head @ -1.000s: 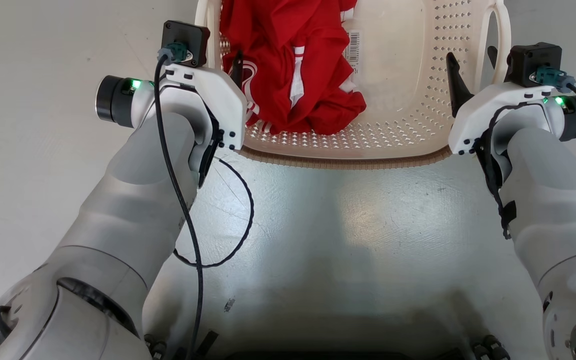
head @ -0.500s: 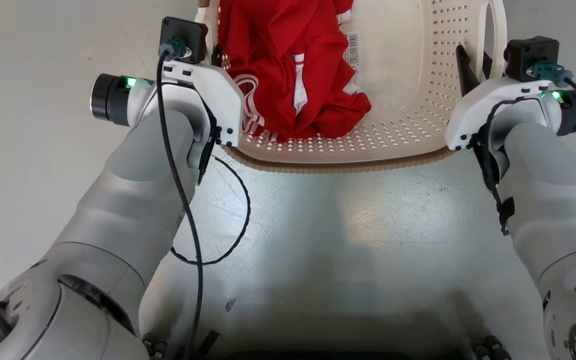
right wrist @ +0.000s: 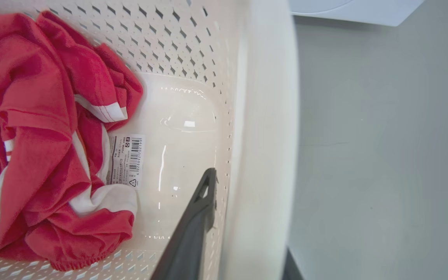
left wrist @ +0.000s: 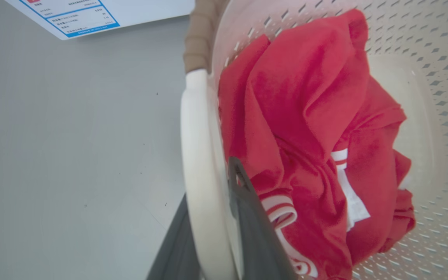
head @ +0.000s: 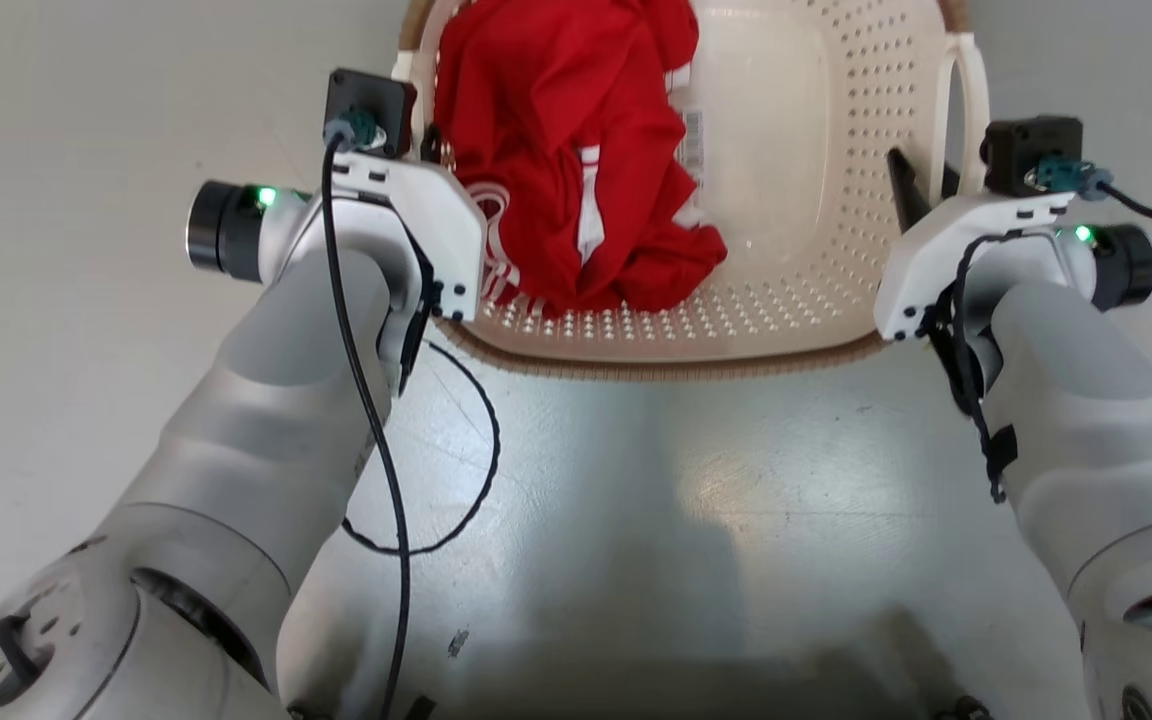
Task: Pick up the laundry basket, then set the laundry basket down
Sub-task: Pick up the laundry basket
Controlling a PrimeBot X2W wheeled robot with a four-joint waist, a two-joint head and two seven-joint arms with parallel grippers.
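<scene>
We hold the laundry basket [head: 816,300] by its left handle.

The basket sits ahead of us over the grey floor [head: 686,480], with its brown rim [head: 676,368] on the near side. We cannot tell whether it rests on the floor or hangs clear of it. Our left gripper [left wrist: 208,182] is clamped on the left handle [left wrist: 195,128], one dark finger inside against the red garment [left wrist: 305,116] and the other outside. Our right gripper [right wrist: 249,217] is closing on the right handle [right wrist: 263,116] in the same way, with its inner finger showing inside the basket. The garment, red with white stripes, is heaped in the basket's left half. A barcode label [right wrist: 126,159] lies on the bare bottom to its right. A white appliance [right wrist: 356,9] stands at the far side.
</scene>
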